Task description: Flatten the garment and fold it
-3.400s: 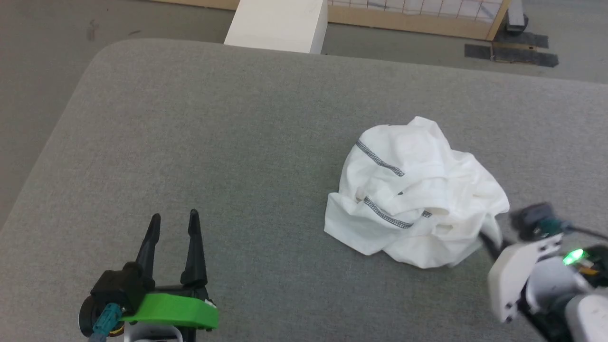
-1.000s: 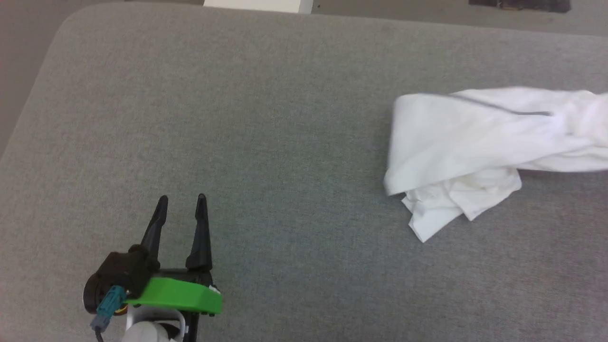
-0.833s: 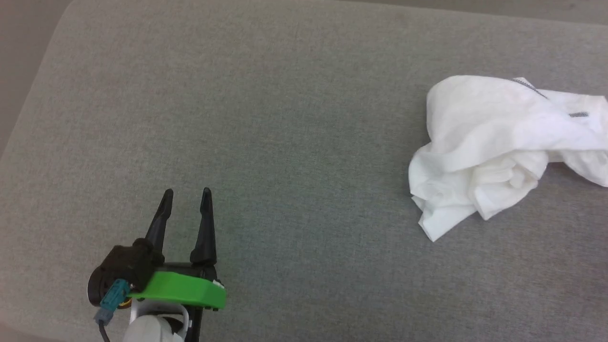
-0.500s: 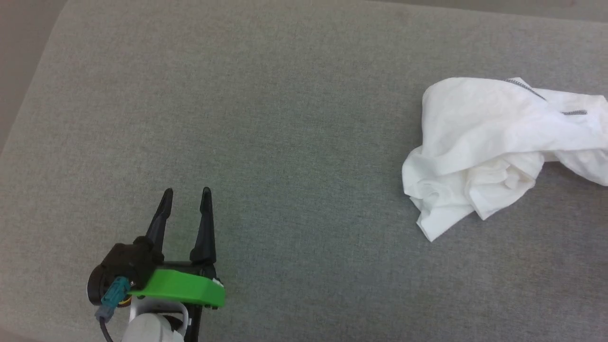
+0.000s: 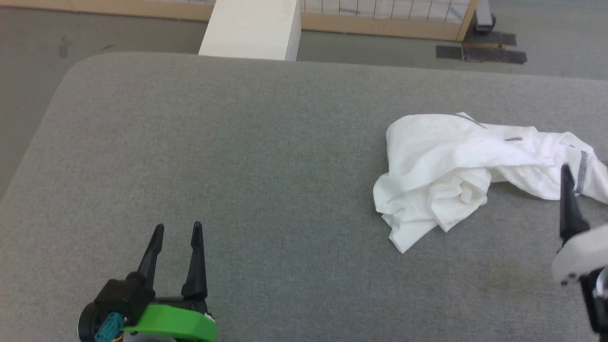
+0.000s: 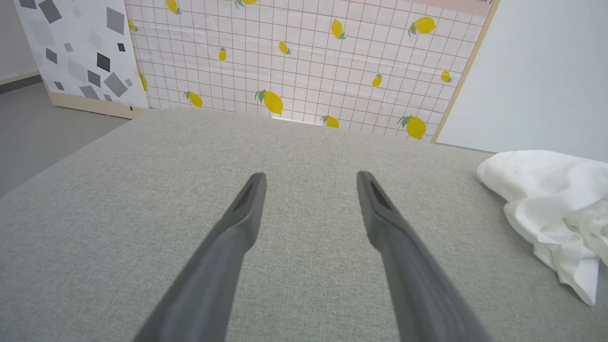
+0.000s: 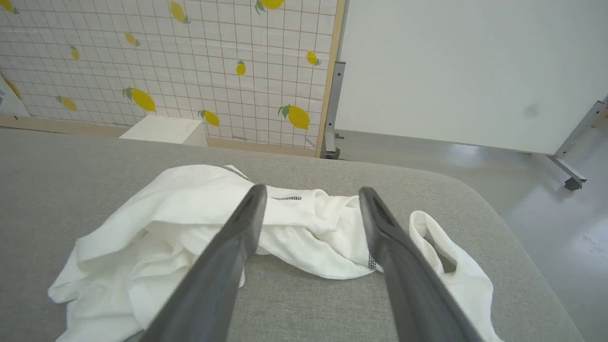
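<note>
Surface: grey fabric-covered table (image 5: 213, 142) with rounded corners; it takes up most of the head view.

Background: gridded panel printed with yellow lemons (image 6: 304, 61) stands upright beyond the far edge of the table, in a wooden frame.

Garment (image 5: 441, 166): white, crumpled, lying on the right part of the table as the head sees it. Not flat, not folded. Its left end is a bunched mass with 2 pointed corners toward the near side. From there a twisted strip runs right toward the table's edge. In the right wrist view the garment (image 7: 190, 213) lies across the frame, and its right end forms an open loop of cloth (image 7: 441, 247).

White box (image 5: 251, 26): rigid, on the floor just past the table's far edge, well apart from the garment.

Left gripper (image 5: 177, 226): at the lower left of the head view, over bare table and well apart from the garment. Its 2 dark fingers are spread wide with nothing between them. The left wrist view confirms this, with the garment (image 6: 546, 190) far off at the right edge.

Right gripper (image 7: 313, 189): fingers spread wide, with no cloth clamped between them. In its own view the tips show against the middle strip of the garment. I cannot tell whether the tips touch it. In the head view 1 finger (image 5: 568, 204) rises at the right edge, its tip beside the garment's right end.

Grey zigzag seam (image 5: 582, 171): runs along the hem at the right end.
</note>
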Robot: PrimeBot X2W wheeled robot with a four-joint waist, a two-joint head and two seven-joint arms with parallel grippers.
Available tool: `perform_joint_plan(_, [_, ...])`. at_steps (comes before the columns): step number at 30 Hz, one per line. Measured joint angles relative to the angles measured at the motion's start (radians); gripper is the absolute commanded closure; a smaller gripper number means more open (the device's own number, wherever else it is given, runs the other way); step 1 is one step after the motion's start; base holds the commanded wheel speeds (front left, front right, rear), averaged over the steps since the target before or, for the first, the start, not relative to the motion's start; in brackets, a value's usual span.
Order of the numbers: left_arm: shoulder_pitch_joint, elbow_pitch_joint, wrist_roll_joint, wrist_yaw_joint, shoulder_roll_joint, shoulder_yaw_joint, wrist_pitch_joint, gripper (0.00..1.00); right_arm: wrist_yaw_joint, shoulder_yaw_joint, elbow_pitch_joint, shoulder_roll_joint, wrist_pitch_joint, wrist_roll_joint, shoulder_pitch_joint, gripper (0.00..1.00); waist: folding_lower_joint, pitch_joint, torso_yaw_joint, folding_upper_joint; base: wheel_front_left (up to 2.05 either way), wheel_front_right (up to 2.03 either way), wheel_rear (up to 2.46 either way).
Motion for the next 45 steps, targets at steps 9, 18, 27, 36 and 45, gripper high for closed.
perform_joint_plan(9, [0.081, -0.038, 0.0, 0.001, 0.0, -0.015, 0.0, 0.0, 0.0, -0.021, -0.021, 0.055, -0.198, 0.063, 0.249, 0.0, 0.0, -0.07, -0.018, 0.0, 0.0, 0.0, 0.0])
perform_joint_plan(18, [-0.09, -0.079, 0.016, -0.024, 0.011, -0.172, 0.132, 0.0, 0.0, -0.024, -0.001, 0.055, -0.241, 0.073, 0.233, 0.0, 0.0, -0.039, -0.032, 0.0, 0.0, 0.0, 0.0])
perform_joint_plan(27, [-0.451, 0.044, 0.004, -0.041, 0.043, -0.466, 0.399, 0.0, 0.0, -0.03, -0.088, 0.055, -0.206, 0.063, 0.143, 0.0, 0.0, 0.065, -0.043, 0.0, 0.0, 0.0, 0.0])
perform_joint_plan(36, [-0.63, 0.212, -0.107, -0.042, 0.068, -0.641, 0.478, 0.0, 0.0, -0.012, -0.106, 0.055, -0.196, 0.067, 0.091, 0.0, 0.0, 0.186, -0.076, 0.0, 0.0, 0.0, 0.0])
perform_joint_plan(45, [-0.711, 0.415, -0.144, -0.042, 0.061, -0.686, 0.474, 0.0, 0.0, 0.006, -0.088, 0.055, -0.211, 0.084, 0.072, 0.0, 0.0, 0.267, -0.147, 0.0, 0.0, 0.0, 0.0])
